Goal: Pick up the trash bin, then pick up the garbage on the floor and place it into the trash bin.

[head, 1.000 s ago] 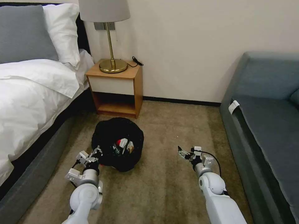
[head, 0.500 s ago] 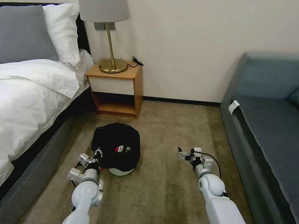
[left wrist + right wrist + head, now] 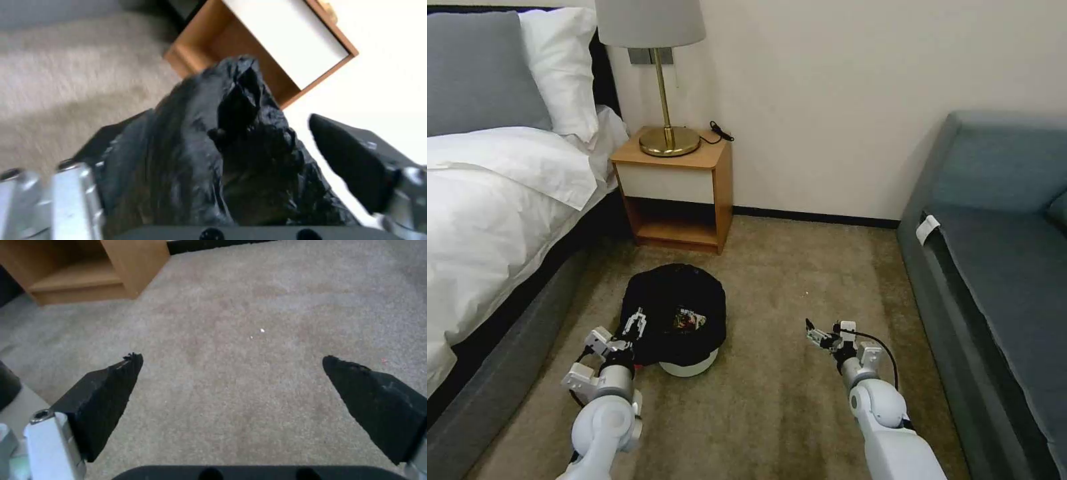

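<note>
The trash bin (image 3: 674,319) stands on the floor (image 3: 774,407) in front of the nightstand, its black bag draped over the rim and its white base (image 3: 688,367) showing below. Garbage (image 3: 691,319) with a red-and-white packet lies inside it. My left gripper (image 3: 635,325) is at the bin's near-left rim, open, and in the left wrist view the crinkled bag (image 3: 231,140) bulges between its spread fingers (image 3: 351,160). My right gripper (image 3: 820,333) hovers open over bare carpet (image 3: 222,323) to the bin's right, holding nothing.
A wooden nightstand (image 3: 677,193) with a brass lamp (image 3: 664,80) stands against the wall behind the bin. The bed (image 3: 487,213) runs along the left and a grey-blue sofa (image 3: 994,267) along the right. A tiny white crumb (image 3: 262,330) lies on the carpet.
The bin has come down from a raised, tilted hold to stand upright on the carpet, its white base now showing. My left gripper has opened at the rim. The right arm barely shifted.
</note>
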Motion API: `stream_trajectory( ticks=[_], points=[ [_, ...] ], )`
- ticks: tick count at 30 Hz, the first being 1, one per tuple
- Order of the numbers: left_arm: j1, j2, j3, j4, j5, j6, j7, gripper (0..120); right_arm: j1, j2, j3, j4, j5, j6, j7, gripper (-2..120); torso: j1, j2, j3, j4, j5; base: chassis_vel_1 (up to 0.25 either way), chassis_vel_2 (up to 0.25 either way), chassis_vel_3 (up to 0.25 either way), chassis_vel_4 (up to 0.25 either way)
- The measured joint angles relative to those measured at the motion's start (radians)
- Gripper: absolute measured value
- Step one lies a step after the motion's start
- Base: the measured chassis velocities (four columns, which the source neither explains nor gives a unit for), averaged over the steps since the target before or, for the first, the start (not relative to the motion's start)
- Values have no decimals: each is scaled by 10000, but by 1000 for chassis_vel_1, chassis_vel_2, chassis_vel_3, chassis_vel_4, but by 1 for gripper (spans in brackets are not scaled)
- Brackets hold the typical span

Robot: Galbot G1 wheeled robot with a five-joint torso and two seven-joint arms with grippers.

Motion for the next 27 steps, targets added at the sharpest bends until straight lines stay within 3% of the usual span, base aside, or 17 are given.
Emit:
stream_trajectory(
  ticks=[8,11,12,15,16,19,23,27],
  points=[
    [281,155,76,-109,1348,-357,156,112,-200,137,5,160,-12,145,55,100,0,0,0,0,-1,0,0,0,0],
    [383,273,151,-53,2904,-942,392,115,-364,229,17,272,-78,307,131,100,0,0,0,0,0,0,0,0,0],
    [383,273,151,-53,2904,-942,392,115,-364,229,17,272,-78,307,131,100,0,0,0,0,0,0,0,0,0],
    [488,386,167,65,4569,-1468,726,114,-497,317,35,384,-91,407,181,100,0,0,0,0,0,0,0,0,0],
    [488,386,167,65,4569,-1468,726,114,-497,317,35,384,-91,407,181,100,0,0,0,0,0,0,0,0,0],
    [629,478,144,230,6712,-2384,1230,110,-636,410,68,467,-104,516,215,100,0,0,0,0,0,0,0,0,0],
    [772,543,160,133,7640,-2637,1405,104,-724,503,119,502,-120,592,226,100,0,0,-1,0,0,0,0,0,0],
    [762,538,271,124,7981,-2721,1421,100,-787,659,164,507,-126,726,250,100,0,0,0,0,0,0,0,0,0]
  ],
)
